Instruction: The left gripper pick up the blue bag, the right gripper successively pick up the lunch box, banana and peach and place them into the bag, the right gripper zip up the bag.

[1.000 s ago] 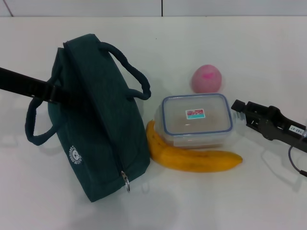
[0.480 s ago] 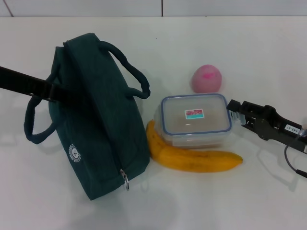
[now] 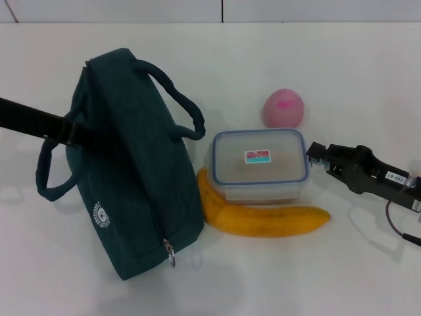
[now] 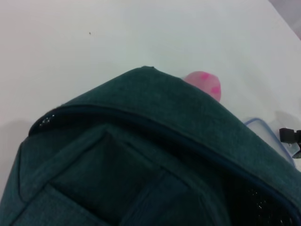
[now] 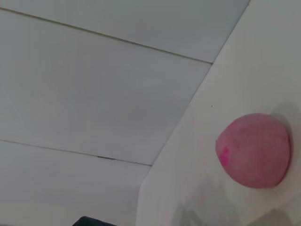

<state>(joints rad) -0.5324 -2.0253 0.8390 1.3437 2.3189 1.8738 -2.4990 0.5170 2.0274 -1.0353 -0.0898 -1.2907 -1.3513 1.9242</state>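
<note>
The blue bag stands tilted on end at the left, zipper open with its ring pull low at the front. My left gripper reaches in from the left and is shut on the bag's side by the handle. The left wrist view is mostly filled by the blue bag. The lunch box sits in the middle with the banana curved along its front. Behind it lies the peach, also seen as the peach in the right wrist view. My right gripper touches the box's right rim.
All of this rests on a white table, with a grey wall along its far edge. The right arm's cable loops over the table at the far right. Bare table lies in front of the banana and behind the bag.
My right gripper has moved left up to the lunch box, and the box has slid a little to the left. The bag and left arm have shifted slightly.
</note>
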